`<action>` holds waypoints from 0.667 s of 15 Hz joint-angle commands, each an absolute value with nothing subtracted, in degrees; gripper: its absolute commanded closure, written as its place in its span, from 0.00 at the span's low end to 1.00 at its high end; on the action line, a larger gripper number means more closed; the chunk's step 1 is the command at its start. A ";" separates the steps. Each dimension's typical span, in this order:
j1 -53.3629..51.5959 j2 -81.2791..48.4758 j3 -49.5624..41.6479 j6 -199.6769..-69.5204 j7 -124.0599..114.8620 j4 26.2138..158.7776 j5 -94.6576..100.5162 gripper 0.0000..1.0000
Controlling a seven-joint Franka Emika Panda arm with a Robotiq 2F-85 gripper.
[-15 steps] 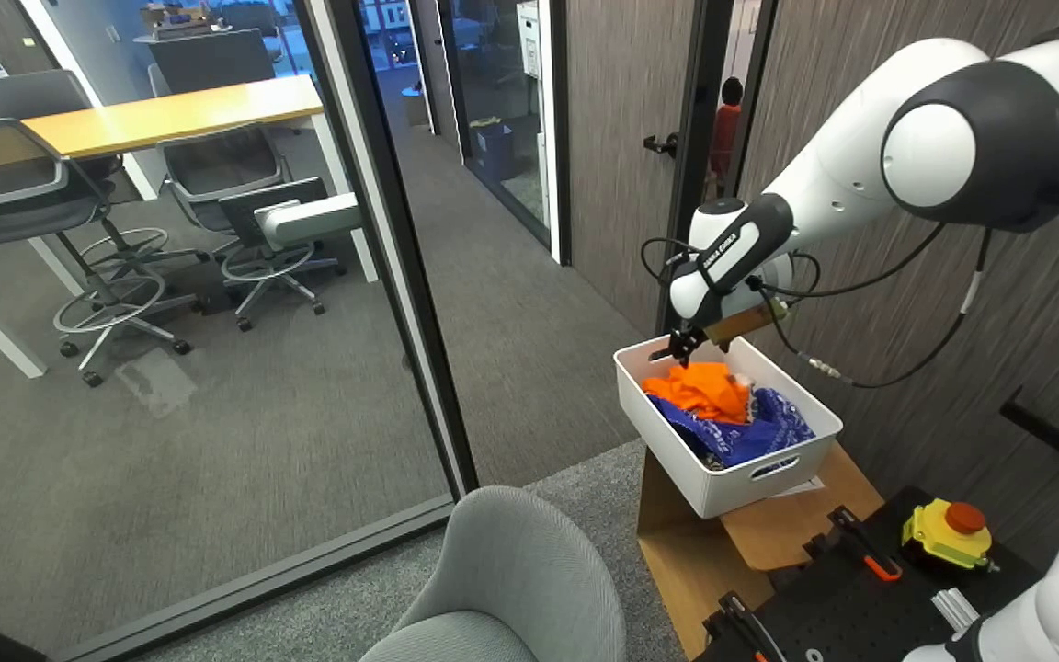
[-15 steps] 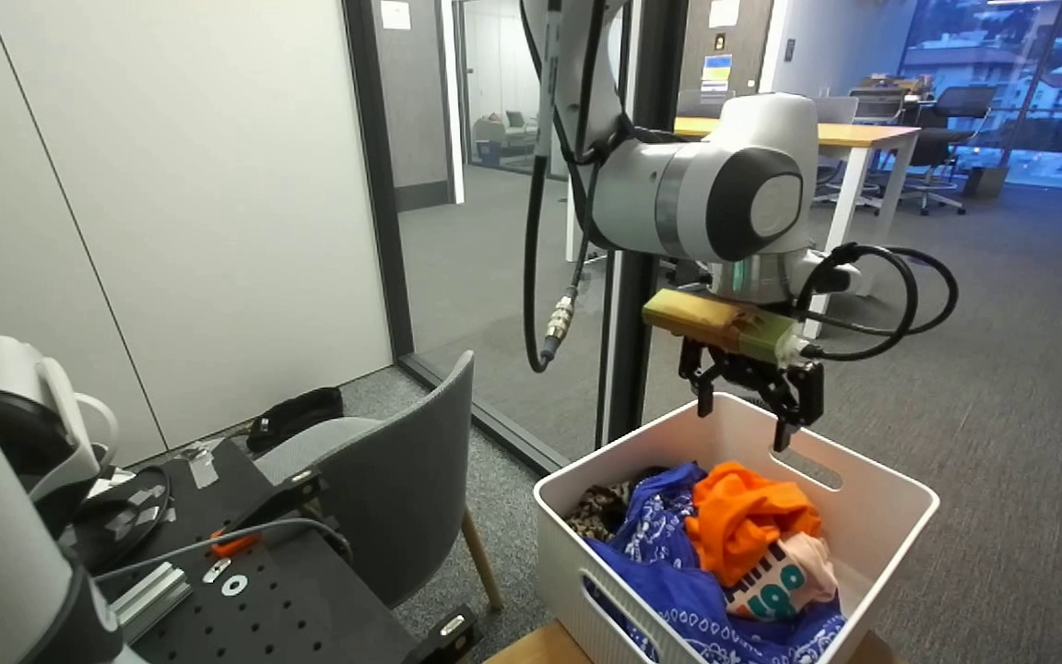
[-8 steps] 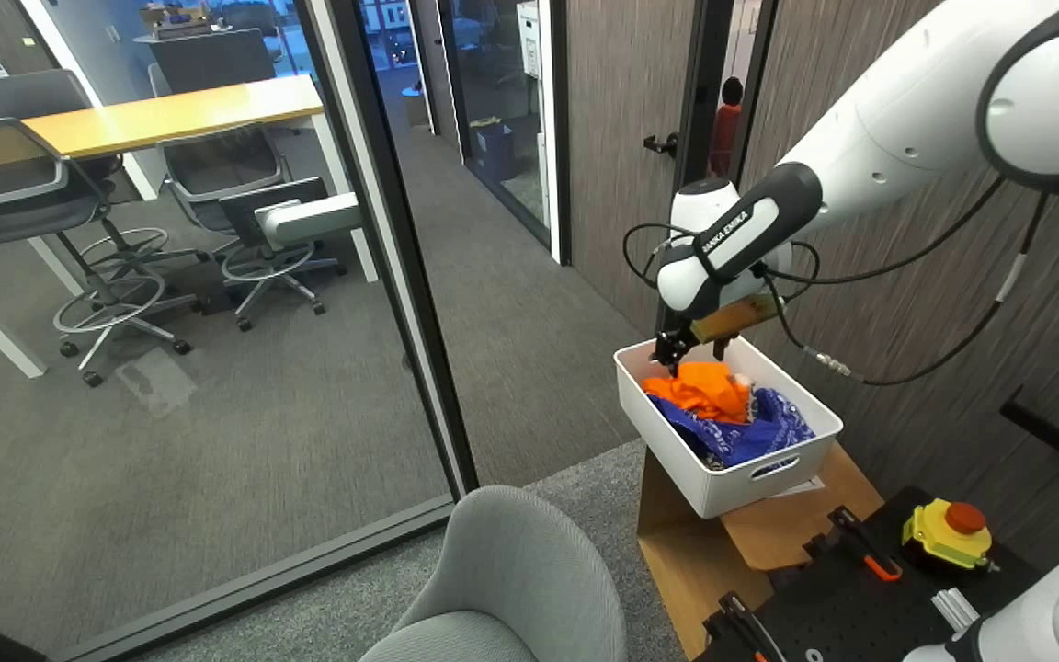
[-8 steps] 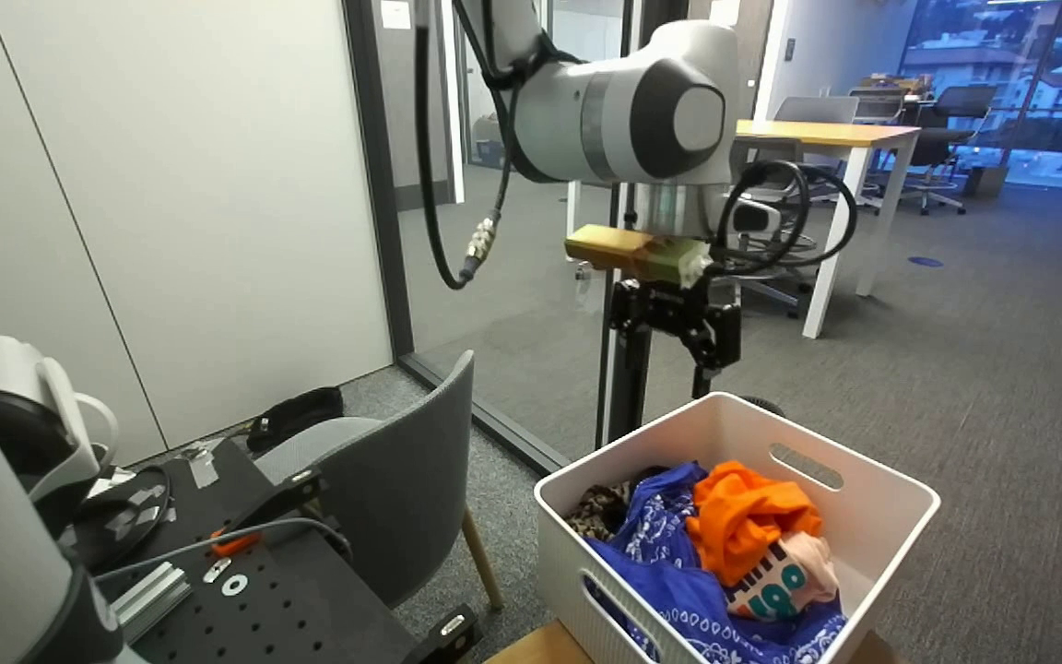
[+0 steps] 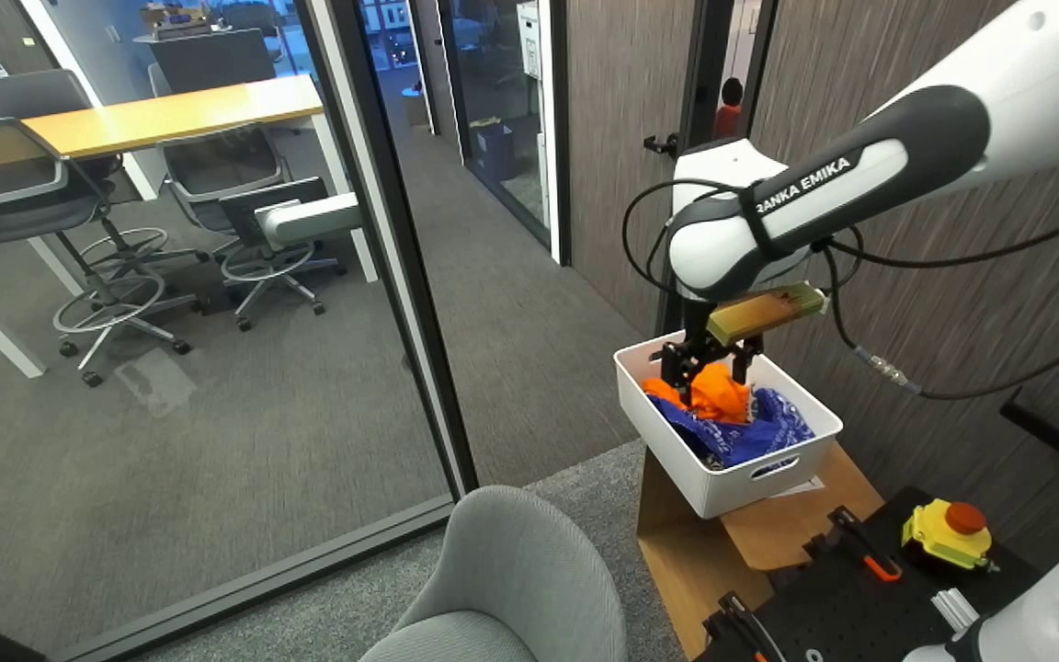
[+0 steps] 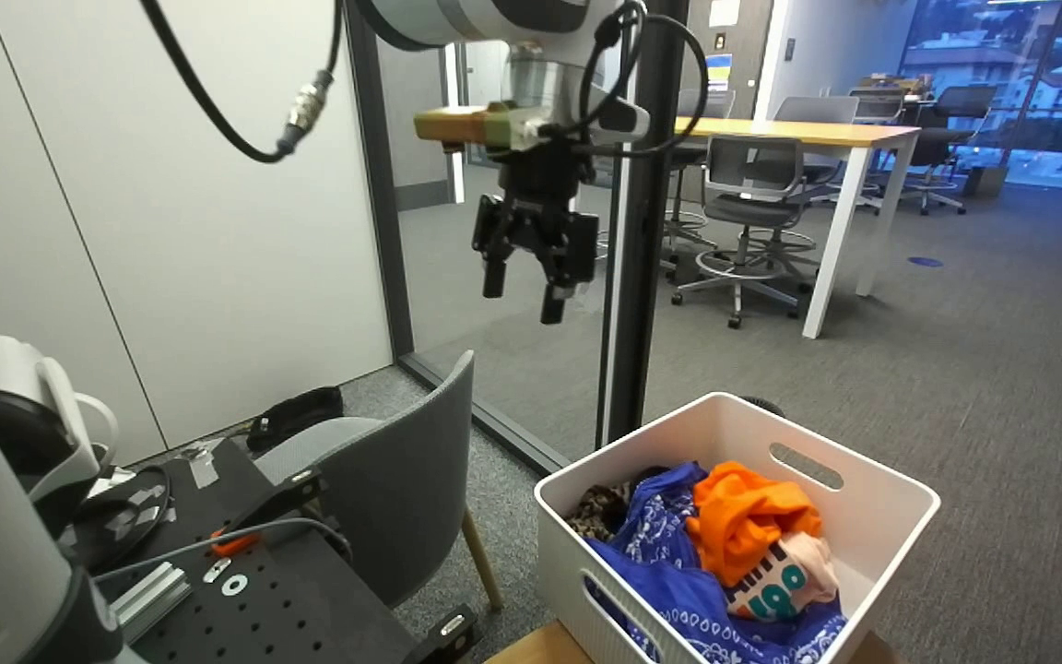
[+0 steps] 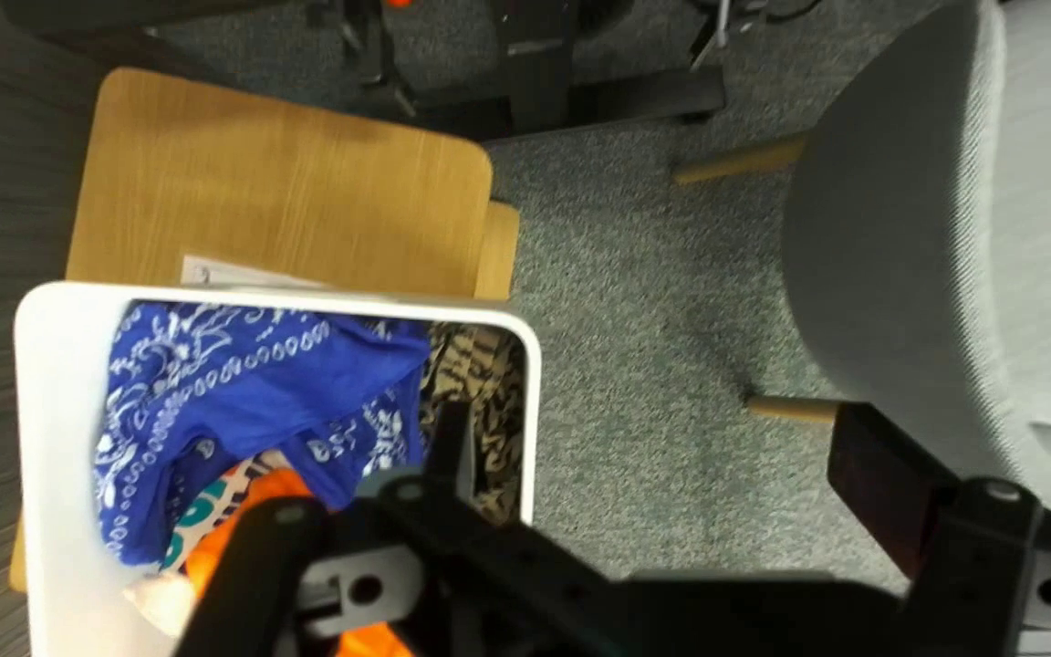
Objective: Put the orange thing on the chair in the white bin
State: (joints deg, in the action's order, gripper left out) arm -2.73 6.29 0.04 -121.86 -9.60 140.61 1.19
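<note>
The orange cloth (image 6: 743, 521) lies crumpled inside the white bin (image 6: 872, 544), on top of other cloths. The cloth (image 5: 721, 397) and bin (image 5: 667, 441) also show in an exterior view, the cloth partly behind a finger. In the wrist view the cloth (image 7: 252, 497) is partly hidden by the gripper, and the bin rim (image 7: 530, 392) is at left. My gripper (image 6: 524, 300) is open and empty, high up on the chair side of the bin. The gripper (image 7: 658, 447) shows its fingers wide apart with carpet between them. The grey chair (image 5: 529, 570) shows nothing on its visible seat.
Blue bandanas (image 6: 678, 590), a pale printed cloth (image 6: 784, 581) and a leopard-print cloth (image 7: 480, 411) share the bin. The bin stands on a wooden stand (image 7: 288, 182). A black work surface (image 5: 842, 598) with a yellow stop button (image 5: 948, 533) is beside it. A glass wall frame (image 6: 637, 277) stands behind.
My gripper has risen and moved away from above the bin toward the chair side, its fingers turning to point more straight down. The orange cloth and the bin have not moved.
</note>
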 commanded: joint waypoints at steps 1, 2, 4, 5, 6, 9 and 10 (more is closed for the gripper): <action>-4.62 20.56 2.08 -112.08 -4.26 146.92 -6.08 0.00; -5.06 23.78 2.48 -110.54 -3.62 148.29 -6.79 0.00; -5.53 29.82 3.06 -108.08 -3.24 150.83 -7.01 0.00; -5.54 32.49 3.22 -108.23 -2.79 152.37 -6.21 0.00; -5.52 34.98 3.31 -108.50 -2.55 153.69 -5.71 0.00; -5.56 40.87 2.72 -108.35 0.18 157.24 -4.97 0.00; -5.58 42.35 2.59 -108.49 0.84 158.21 -4.91 0.00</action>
